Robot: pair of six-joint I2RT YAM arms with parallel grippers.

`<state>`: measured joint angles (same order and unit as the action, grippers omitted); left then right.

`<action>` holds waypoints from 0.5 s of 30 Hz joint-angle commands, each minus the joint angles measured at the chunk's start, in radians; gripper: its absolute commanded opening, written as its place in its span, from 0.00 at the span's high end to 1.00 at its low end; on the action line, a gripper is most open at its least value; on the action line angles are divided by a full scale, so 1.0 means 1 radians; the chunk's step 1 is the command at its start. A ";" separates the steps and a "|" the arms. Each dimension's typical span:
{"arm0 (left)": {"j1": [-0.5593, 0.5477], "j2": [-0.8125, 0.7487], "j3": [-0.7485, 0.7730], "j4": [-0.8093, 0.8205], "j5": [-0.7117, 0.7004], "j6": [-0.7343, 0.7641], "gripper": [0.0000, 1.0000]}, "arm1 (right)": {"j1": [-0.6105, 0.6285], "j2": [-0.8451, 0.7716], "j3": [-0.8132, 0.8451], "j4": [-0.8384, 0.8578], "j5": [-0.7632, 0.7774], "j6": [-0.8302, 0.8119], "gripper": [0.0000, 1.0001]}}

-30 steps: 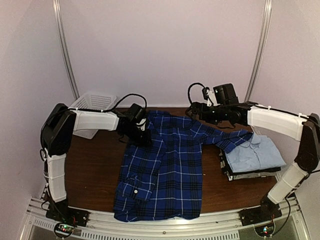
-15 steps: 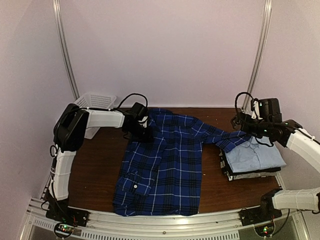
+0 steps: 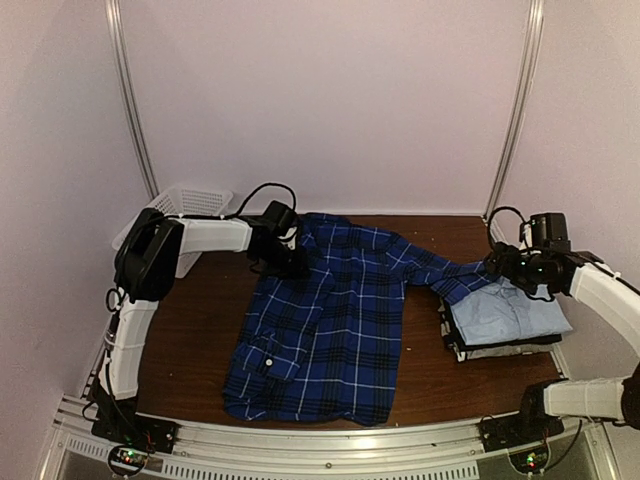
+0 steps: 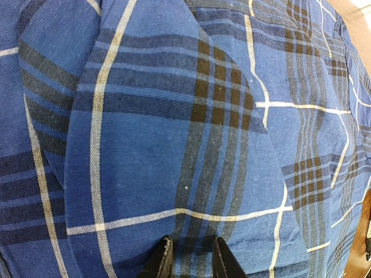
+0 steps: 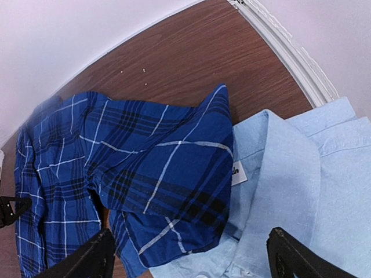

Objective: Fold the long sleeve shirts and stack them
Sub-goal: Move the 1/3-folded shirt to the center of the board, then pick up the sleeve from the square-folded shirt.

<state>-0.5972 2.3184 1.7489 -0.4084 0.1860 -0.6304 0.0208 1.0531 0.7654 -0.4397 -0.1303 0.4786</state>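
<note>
A dark blue-and-black plaid long sleeve shirt (image 3: 330, 320) lies spread open on the table's middle. Its right sleeve (image 5: 168, 168) reaches onto a pile of folded shirts, topped by a plain light blue one (image 3: 515, 310). My left gripper (image 3: 288, 265) sits low on the plaid shirt's left shoulder. In the left wrist view its narrow-set fingers (image 4: 164, 260) stand apart over plaid cloth (image 4: 174, 116). My right gripper (image 3: 497, 266) hovers over the sleeve end and the light blue collar (image 5: 301, 174), wide open (image 5: 190, 234) and holding nothing.
A white lattice basket (image 3: 190, 203) stands at the back left, behind the left arm. Darker and grey folded shirts (image 3: 500, 350) lie under the light blue one. Bare brown tabletop (image 3: 190, 320) shows left of the plaid shirt, and a white rail (image 5: 290, 52) borders the right edge.
My right arm has swung from above the plaid shirt's right shoulder to the right, over the pile. The left gripper has drawn back slightly with the shoulder cloth, shifting the shirt a little.
</note>
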 commanded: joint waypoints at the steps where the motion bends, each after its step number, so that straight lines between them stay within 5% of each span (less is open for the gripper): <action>1: 0.017 0.031 0.007 -0.034 -0.012 0.012 0.74 | -0.045 0.043 -0.024 0.084 -0.077 0.003 0.13; 9: 0.016 -0.017 0.011 -0.046 0.011 0.034 0.74 | -0.056 0.124 -0.020 0.176 -0.090 0.013 0.41; 15: 0.017 -0.087 0.017 -0.072 0.006 0.056 0.74 | -0.055 0.160 0.039 0.163 -0.088 -0.018 0.85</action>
<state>-0.5945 2.3104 1.7504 -0.4286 0.1989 -0.6064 -0.0296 1.2057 0.7494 -0.2970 -0.2104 0.4805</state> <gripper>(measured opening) 0.258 0.269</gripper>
